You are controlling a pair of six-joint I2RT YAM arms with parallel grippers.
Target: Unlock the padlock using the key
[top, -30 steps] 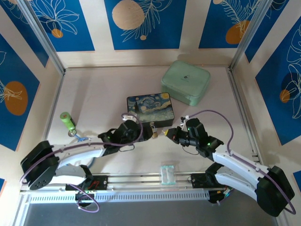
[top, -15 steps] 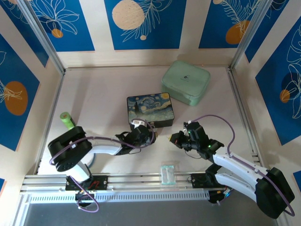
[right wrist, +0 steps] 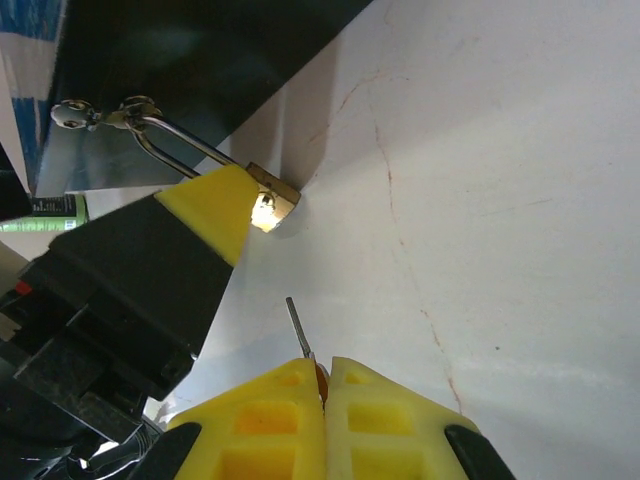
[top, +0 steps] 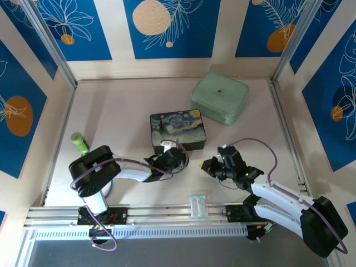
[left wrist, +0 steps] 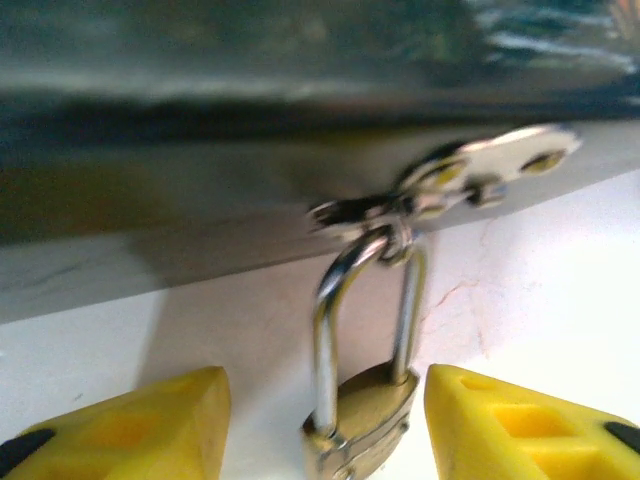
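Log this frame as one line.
left gripper: open, straddling padlock | right gripper: shut on key | padlock: on box latch, shackle closed | key: apart from padlock, not inserted

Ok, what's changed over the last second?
The left arm folded its elbow inward and the left gripper shifted slightly right; it is open astride the padlock. The right gripper, shut on the key, drew back a little from the painted box. That box, the mint case and the packet stayed put.

Bright, even light from above, soft shadows on table (top: 122, 111). Left wrist: dim, blurred box (left wrist: 250, 60). Right wrist: glare on padlock (right wrist: 268, 205).
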